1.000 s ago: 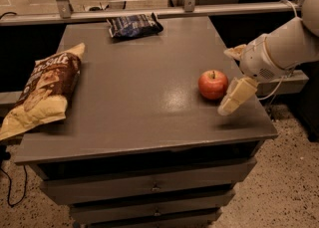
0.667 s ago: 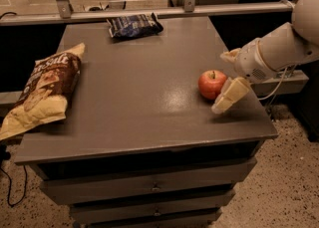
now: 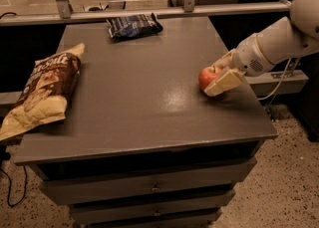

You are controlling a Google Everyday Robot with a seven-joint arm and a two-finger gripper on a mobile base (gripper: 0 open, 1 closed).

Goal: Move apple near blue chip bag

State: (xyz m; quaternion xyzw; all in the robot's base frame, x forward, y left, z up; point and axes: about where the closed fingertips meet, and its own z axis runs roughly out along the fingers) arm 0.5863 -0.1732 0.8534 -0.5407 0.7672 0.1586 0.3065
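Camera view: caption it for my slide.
Robot pincer at the apple on the right of the table, blue chip bag at the back edge, brown chip bag at left.

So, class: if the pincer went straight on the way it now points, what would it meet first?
The apple, directly at the pincer's tip by the table's right edge; whether they already touch is unclear.

A grey bench (image 3: 149,97) with drawers (image 3: 154,188) is standing on a speckled floor (image 3: 289,187). A metal rail (image 3: 149,12) is running behind it, and a black cable (image 3: 7,192) is trailing down at the left. Dim light is glinting off the top. The tool (image 3: 210,79) is sitting low over the bench's right side.
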